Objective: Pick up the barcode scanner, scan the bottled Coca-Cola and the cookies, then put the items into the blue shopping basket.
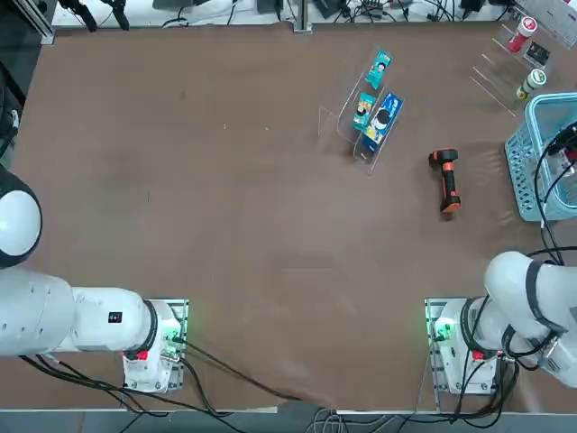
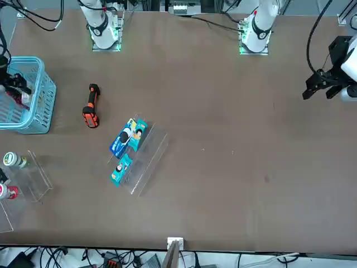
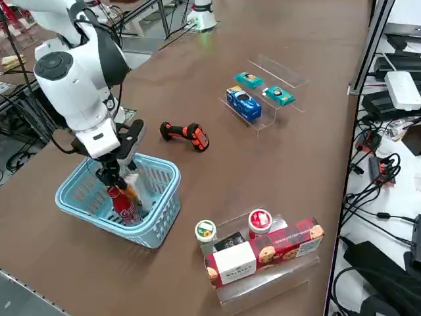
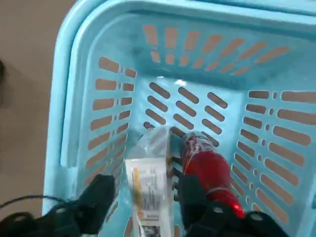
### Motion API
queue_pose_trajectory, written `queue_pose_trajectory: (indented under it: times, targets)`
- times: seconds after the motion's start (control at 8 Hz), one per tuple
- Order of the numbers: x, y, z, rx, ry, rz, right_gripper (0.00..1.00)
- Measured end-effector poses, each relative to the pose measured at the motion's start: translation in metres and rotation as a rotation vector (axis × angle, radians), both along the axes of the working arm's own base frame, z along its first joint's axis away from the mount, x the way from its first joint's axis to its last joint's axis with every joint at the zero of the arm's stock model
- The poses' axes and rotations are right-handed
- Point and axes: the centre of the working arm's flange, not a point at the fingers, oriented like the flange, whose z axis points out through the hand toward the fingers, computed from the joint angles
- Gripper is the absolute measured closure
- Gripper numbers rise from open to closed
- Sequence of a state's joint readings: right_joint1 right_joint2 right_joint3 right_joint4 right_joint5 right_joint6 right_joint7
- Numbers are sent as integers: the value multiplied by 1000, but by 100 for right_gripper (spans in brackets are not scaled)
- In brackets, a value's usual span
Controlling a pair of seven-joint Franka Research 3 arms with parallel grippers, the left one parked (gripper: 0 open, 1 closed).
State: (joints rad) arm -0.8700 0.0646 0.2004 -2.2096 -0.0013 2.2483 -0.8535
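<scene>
The blue shopping basket (image 3: 158,217) (image 1: 527,158) stands at the table's right edge. My right gripper (image 3: 117,174) (image 4: 145,197) hangs inside it, open. The cookies (image 4: 148,185), a clear plastic packet with a white barcode label, lie between its fingers (image 4: 101,195), with a little space showing on one side. Beside the packet the bottled Coca-Cola (image 4: 207,168) (image 3: 125,204) leans against the basket wall, red cap up. The barcode scanner (image 1: 446,180) (image 3: 185,135), black with orange trim, lies on the table just left of the basket, apart from the gripper.
A clear acrylic stand (image 1: 361,126) near the table's middle holds a blue packet and two teal packets. A second clear stand (image 3: 263,276) at the far right corner carries a red biscuit box, a red-topped tub and a green-topped tub. Cables run along the table's edges.
</scene>
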Motion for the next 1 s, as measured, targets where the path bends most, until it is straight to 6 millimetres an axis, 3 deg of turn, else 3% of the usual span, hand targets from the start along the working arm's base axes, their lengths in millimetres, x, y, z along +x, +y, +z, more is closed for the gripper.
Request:
queue_pose_trajectory:
  times: [0.12, 0.25, 0.5, 0.75, 1.0]
  targets:
    - [2, 1, 7, -3, -1, 3, 0]
    - [9, 3, 21, 0, 2, 16, 0]
    - [40, 22, 81, 9, 8, 65, 0]
    - [76, 69, 162, 4, 6, 112, 0]
    - [106, 144, 229, -2, 6, 129, 0]
